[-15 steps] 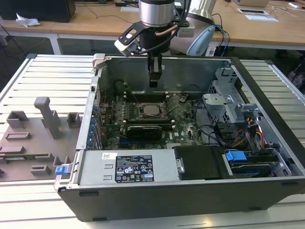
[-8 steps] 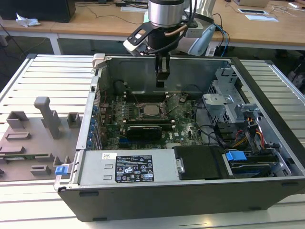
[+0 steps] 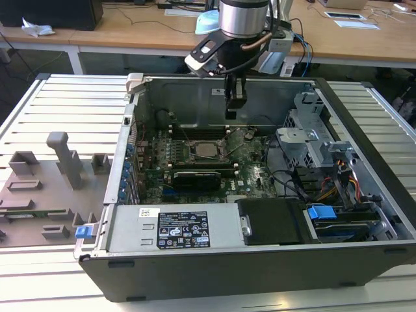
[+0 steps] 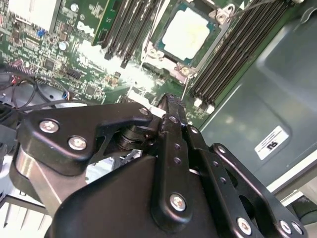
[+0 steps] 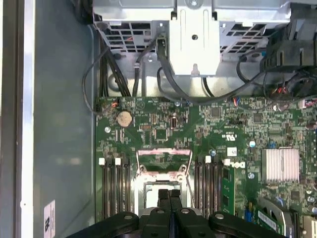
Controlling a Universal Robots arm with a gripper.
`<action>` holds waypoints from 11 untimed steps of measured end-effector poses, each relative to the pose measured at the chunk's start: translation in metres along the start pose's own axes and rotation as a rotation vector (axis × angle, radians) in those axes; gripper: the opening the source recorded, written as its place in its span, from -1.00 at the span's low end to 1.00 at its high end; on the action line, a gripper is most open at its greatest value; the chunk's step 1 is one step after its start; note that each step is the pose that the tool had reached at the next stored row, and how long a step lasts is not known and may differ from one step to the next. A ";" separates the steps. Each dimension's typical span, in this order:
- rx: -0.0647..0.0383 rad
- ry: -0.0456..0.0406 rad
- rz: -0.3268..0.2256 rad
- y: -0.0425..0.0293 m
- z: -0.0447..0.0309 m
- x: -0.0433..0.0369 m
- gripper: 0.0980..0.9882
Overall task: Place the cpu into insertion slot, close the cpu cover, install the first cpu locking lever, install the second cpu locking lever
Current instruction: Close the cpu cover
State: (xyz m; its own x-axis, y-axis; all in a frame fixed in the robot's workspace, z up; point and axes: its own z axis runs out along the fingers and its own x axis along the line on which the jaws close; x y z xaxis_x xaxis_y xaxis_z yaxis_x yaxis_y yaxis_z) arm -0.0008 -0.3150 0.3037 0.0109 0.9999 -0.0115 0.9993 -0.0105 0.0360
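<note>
Silvery cpu seated; fingers pressed together, open room around.

The arm comes down from above in the exterior view. Its wrist is a round, shiny grey tube that stands straight up and down. Under it sits a black and white block that sticks out toward the exterior view's left. The gripper hangs below and points straight down. It looks thin and dark. In both wrist views the gripper has two black fingers pressed flat together, side by side, with nothing held between them. Black bars with silver screws spread out to each side from the fingers, like bent elbows.
</note>
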 end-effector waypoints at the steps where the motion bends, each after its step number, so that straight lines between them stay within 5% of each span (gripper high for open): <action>1: 0.000 0.0000 0.000 0.0030 0.0001 0.0000 -0.98; 11: 0.002 0.0000 0.000 0.0262 0.0010 0.0004 -0.98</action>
State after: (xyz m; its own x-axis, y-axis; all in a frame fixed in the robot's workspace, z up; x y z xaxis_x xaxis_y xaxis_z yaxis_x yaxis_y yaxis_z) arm 0.0254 -0.3149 0.3037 0.0111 0.9999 -0.0115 0.9994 -0.0107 0.0336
